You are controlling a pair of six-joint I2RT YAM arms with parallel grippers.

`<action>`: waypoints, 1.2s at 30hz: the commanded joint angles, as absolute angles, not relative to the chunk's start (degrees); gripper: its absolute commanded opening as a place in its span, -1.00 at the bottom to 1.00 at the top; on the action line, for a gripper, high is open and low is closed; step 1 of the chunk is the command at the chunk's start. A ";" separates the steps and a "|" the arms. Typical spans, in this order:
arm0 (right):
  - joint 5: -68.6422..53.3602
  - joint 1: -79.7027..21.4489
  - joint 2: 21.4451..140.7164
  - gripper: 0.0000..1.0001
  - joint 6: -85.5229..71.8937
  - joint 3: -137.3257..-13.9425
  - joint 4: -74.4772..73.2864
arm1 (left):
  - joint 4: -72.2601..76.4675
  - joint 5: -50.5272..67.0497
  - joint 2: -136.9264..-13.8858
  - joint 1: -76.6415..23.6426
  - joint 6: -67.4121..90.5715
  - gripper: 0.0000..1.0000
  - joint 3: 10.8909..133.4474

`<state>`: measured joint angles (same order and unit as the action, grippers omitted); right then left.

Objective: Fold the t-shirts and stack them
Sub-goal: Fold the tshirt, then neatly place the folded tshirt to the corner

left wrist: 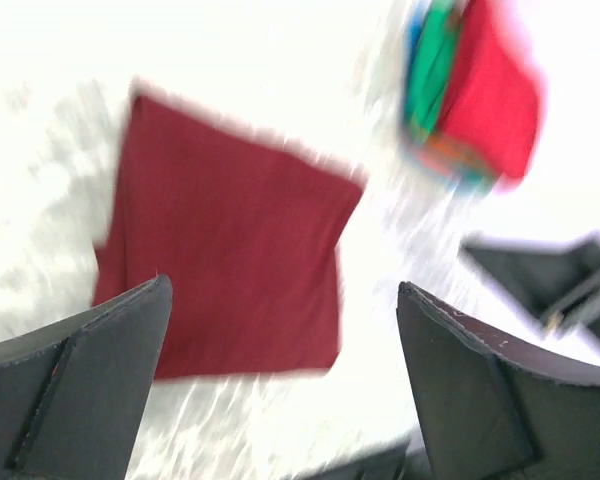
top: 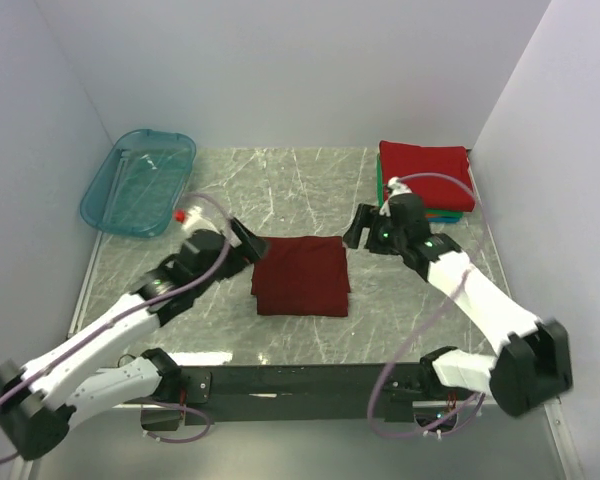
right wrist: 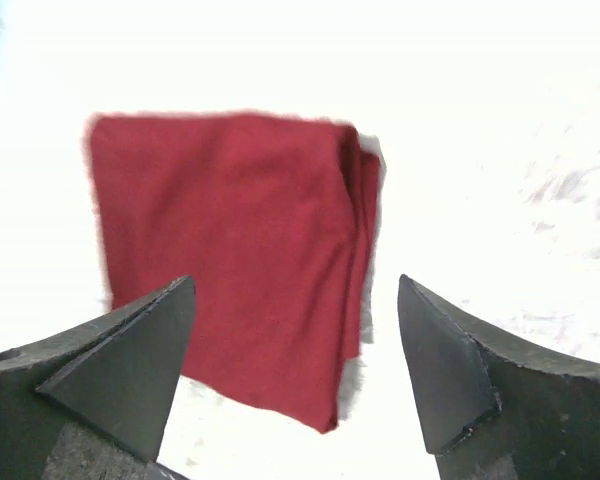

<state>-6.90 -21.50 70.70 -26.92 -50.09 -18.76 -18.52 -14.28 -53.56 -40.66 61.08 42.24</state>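
The dark maroon folded t-shirt (top: 302, 275) is lying flat in the middle of the grey marbled tabletop (top: 280, 180), squared off into a neat packet that is close to square, so I'm not seeing much of a long axis. The layered edges are showing along one side in the right wrist view.

Both arms are flanking its far edge. The left fingers (left wrist: 90, 390) are sitting spread apart just off the packet's 10 o'clock corner, holding nothing. The right fingers (right wrist: 110, 390) are also wide apart and empty, just off the 1 o'clock corner. Neither pair is touching the cloth as far as I can tell (the wrist views are pretty blurry and blown out).

The bit that matters: the stack of folded t-shirts (top: 427, 175), bright red on top with green, orange and blue edges peeking out underneath, is lying at about 2 o'clock from the maroon packet, in the far right corner. It's right behind the right arm and well away from the left, so I'm guessing the right arm is the one best placed for carrying the packet over.

The translucent teal plastic tub (top: 140, 180) is sitting at 10 o'clock, in the far left corner, and I'm not making out any shirts in it.
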 commanded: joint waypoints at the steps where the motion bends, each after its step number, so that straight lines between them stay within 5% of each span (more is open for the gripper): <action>1: -2.11 -21.62 64.00 0.76 -26.89 -47.73 -19.70 | -29.43 -30.65 -46.95 -39.91 58.79 0.99 46.93; 15: -10.20 -23.46 86.03 0.79 -28.56 -50.70 -15.03 | -48.07 -37.36 -38.94 -36.74 68.11 0.99 42.90; 26: -2.73 -30.23 97.03 0.46 -32.69 -54.23 -17.05 | -45.70 -33.84 -36.21 -36.04 66.63 0.99 38.67; 31: -0.44 -33.39 99.40 0.00 -34.27 -55.19 -17.75 | -45.00 -33.58 -36.83 -35.86 65.74 0.99 39.11; 36: 4.12 -36.38 101.33 -0.67 -33.32 -58.35 -18.90 | -42.37 -32.26 -36.83 -35.68 63.81 0.99 38.58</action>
<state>0.03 -34.39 98.76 -33.36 -56.01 -16.64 -44.86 -33.34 -36.93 -36.05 65.87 38.13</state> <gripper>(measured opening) 0.217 0.995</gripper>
